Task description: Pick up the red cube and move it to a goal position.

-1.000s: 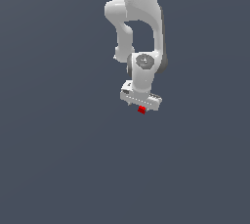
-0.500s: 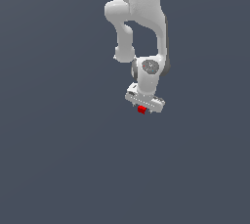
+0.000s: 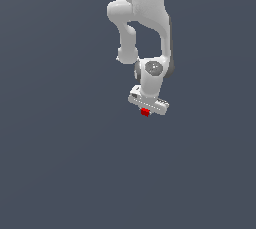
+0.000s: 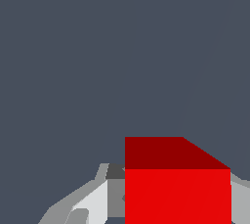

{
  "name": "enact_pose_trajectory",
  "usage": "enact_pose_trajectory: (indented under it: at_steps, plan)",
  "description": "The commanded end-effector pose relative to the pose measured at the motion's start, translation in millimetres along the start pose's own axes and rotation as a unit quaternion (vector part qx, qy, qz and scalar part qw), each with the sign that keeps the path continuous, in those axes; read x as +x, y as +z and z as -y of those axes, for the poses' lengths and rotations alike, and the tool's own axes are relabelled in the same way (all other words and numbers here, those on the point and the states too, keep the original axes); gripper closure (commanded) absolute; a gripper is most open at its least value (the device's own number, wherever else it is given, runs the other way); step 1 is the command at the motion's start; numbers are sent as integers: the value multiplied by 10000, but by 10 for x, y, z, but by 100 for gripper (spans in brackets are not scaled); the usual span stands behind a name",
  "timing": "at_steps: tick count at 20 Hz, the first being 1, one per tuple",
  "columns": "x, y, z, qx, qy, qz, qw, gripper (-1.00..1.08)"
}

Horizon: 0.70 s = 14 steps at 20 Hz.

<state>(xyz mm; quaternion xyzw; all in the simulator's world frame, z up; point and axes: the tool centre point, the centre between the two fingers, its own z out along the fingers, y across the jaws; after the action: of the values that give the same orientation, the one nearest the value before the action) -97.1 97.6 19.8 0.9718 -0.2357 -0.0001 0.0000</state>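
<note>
The red cube (image 3: pixel 145 112) is a small bright red block just under the white gripper body in the exterior view. My gripper (image 3: pixel 146 113) is shut on it but has not lifted it yet. In the wrist view the red cube (image 4: pixel 176 189) fills the space between my fingers (image 4: pixel 90 203), with one darker face and one bright face showing. The white arm rises above the gripper towards the top of the exterior view.
Only a plain dark grey-blue background shows around the arm in both views. No other objects, edges or goal marker are visible.
The arm has carried the gripper slightly towards the exterior view's right, and the hand has tilted a little. The cube stays in place.
</note>
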Motion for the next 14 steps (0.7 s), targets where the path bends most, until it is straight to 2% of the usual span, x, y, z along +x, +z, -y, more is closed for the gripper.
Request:
enact_pose_trajectory:
  at_steps: [1,14]
  plan:
    - [1,-2,0,1,-3,-1,10000,108]
    - [43,-95,-4,0,-5,1,10000,108]
